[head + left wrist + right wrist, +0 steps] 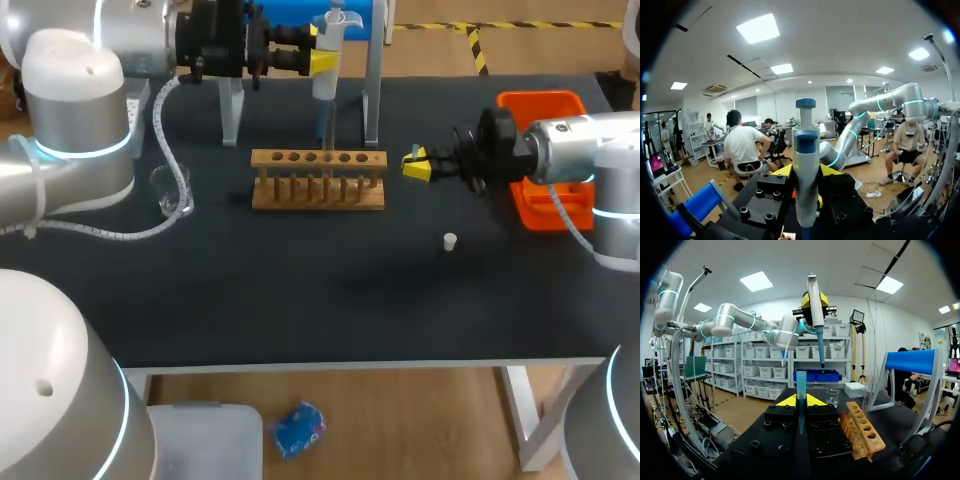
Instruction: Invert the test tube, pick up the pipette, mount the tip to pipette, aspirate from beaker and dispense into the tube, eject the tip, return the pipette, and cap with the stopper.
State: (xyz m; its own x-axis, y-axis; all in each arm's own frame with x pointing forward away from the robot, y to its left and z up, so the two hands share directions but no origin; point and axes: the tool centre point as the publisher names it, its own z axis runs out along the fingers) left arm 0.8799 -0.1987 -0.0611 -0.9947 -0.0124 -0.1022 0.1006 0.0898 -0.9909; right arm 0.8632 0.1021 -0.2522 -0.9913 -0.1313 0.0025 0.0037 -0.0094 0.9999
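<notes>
My left gripper [322,62] is shut on the white and blue pipette [328,40], held upright high above the back of the table; in the left wrist view the pipette [806,160] stands between the yellow fingers of that gripper [806,172]. My right gripper [415,165] is shut on a blue pipette tip [801,390], just right of the wooden rack [318,180]. It sits below and apart from the pipette [815,305]. A glass test tube [327,140] stands upright in the rack. The beaker [172,190] is at the left. The white stopper [450,241] lies in front of the right gripper.
A metal pipette stand [372,90] with a blue top rises behind the rack. An orange tip box [540,105] sits at the right, partly behind my right arm. A white hose [160,130] loops by the beaker.
</notes>
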